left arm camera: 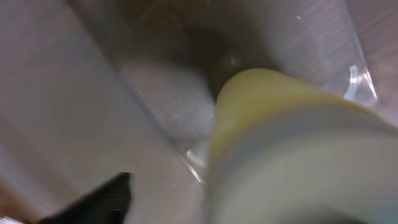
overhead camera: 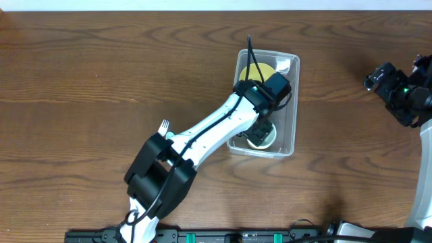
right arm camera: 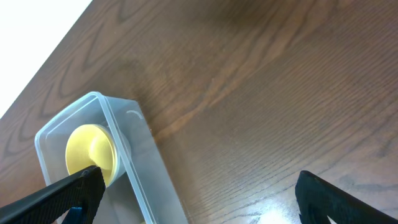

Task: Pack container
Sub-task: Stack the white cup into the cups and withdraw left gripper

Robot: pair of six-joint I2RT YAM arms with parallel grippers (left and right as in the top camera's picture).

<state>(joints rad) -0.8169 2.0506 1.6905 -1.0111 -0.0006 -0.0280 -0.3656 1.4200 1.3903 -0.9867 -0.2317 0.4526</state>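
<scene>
Reaching from the near edge of the worktop (overhead camera: 81, 81), the left arm slants toward the far right and plunges its left hand (overhead camera: 260, 129) into the container (overhead camera: 291, 108). This clear tub sits right of centre and closer to the far edge than the near one, its long sides running from far to near. Inside it, at the far end, lies a yellow bowl (overhead camera: 262, 70), and a small patch of white shows at the far right corner; what it is cannot be made out. At the near end, directly beneath the left hand, there is a pale cream round vessel (overhead camera: 259, 140). The left wrist view is blurred: that pale vessel fills most of it, with the tub's see-through wall behind and one dark finger (left arm camera: 99, 198) at the lower left, but the left hand is spread, not pinching the vessel. On the bare wood just beside the left arm, toward the left edge, the tines of a light fork (overhead camera: 163, 125) poke out. The right hand (right arm camera: 199, 180) hangs over the right edge of the worktop, well apart from the tub, its two black fingers spread wide with part of the tub and wood grain in view between them.
</scene>
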